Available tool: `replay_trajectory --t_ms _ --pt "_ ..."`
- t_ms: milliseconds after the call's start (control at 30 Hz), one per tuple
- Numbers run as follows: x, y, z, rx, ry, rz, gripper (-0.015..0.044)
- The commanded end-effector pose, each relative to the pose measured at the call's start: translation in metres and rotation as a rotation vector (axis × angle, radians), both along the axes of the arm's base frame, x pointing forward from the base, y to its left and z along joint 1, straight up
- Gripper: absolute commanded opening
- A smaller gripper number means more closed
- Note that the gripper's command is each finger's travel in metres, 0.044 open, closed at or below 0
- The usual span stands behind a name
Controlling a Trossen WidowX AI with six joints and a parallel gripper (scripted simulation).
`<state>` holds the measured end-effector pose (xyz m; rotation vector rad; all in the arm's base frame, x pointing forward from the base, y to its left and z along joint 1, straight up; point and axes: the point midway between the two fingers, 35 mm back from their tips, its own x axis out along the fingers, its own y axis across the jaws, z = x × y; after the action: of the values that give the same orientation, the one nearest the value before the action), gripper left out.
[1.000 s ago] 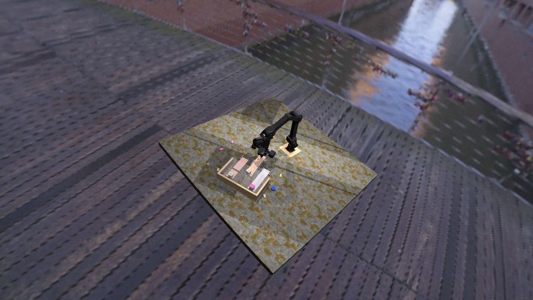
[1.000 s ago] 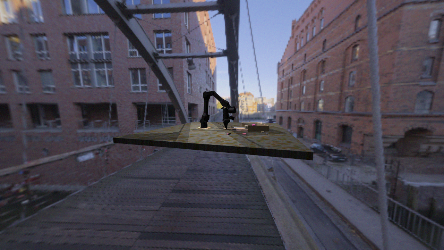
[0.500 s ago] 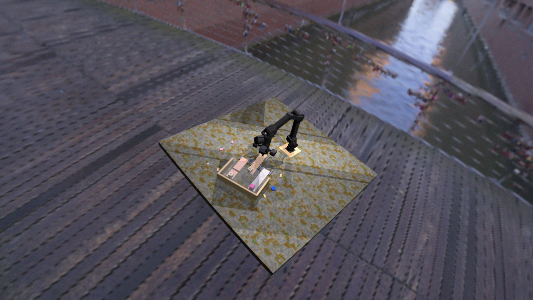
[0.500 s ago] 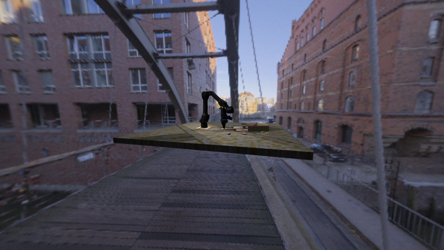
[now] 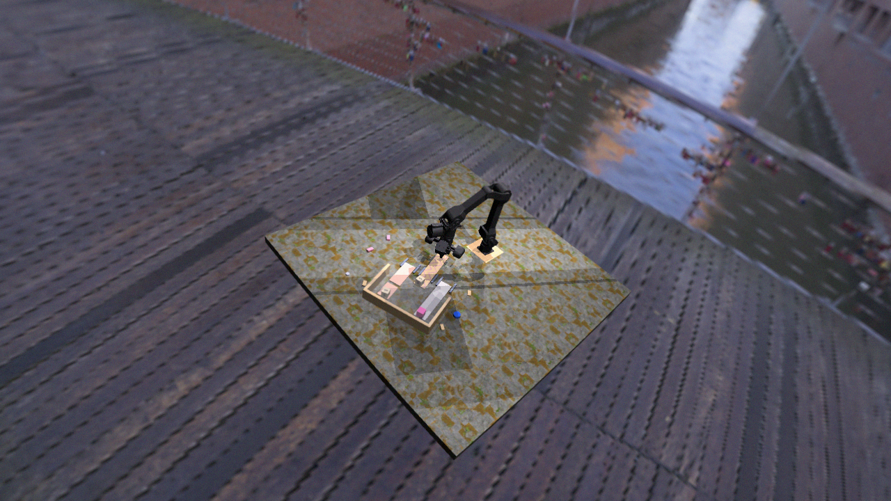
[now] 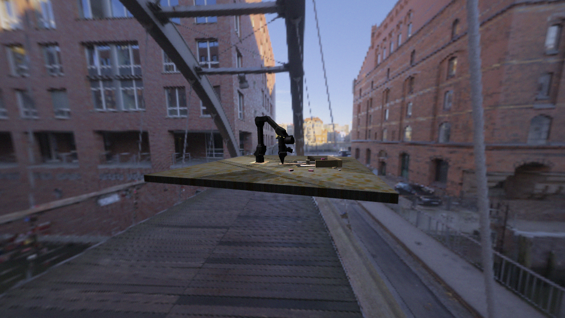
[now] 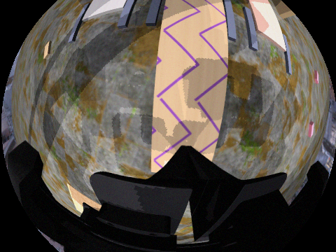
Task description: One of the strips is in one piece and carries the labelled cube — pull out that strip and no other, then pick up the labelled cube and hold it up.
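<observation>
My gripper (image 5: 440, 256) (image 6: 282, 162) (image 7: 185, 150) is shut with nothing between the fingers; its tips are down at the near end of the middle strip. That tan strip (image 5: 434, 267) (image 7: 178, 85) has purple zigzags and sticks out past the dark guide rails toward the arm base. A pale cube (image 5: 420, 277) (image 6: 307, 161) is at its far end; its label is too small to read. A pinkish strip (image 5: 401, 274) (image 7: 269, 24) lies to one side, apparently with a gap before its pale cube (image 5: 385, 291). A whitish strip (image 5: 436, 297) (image 7: 105, 8) on the other side has a magenta cube (image 5: 421, 310).
A low wooden wall (image 5: 393, 307) (image 6: 328, 163) encloses the strips' far ends. Dark rails (image 7: 231, 24) stand beside the strips. A blue disc (image 5: 456, 314) lies outside the wall. Two pink blocks (image 5: 388, 237) (image 5: 369, 249) and small tan pieces lie around.
</observation>
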<state>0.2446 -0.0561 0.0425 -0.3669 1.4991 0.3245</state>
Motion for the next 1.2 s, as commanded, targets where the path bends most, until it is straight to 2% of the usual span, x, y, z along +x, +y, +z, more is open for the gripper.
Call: replay_trajectory --t_ms 0,433,600,733,900,1167 --pt "-0.012 -0.002 -0.006 0.007 0.028 0.001 0.0000" --pt "-0.025 -0.007 -0.007 0.006 0.029 0.001 0.0000" --pt "-0.016 -0.008 0.039 0.005 0.026 0.001 0.0000" --pt "-0.016 -0.008 0.042 0.006 0.028 0.001 0.0000" --pt "0.005 0.001 0.042 0.012 0.024 -0.149 0.0131" --pt "0.029 0.011 0.045 0.014 0.022 -0.160 0.0341"
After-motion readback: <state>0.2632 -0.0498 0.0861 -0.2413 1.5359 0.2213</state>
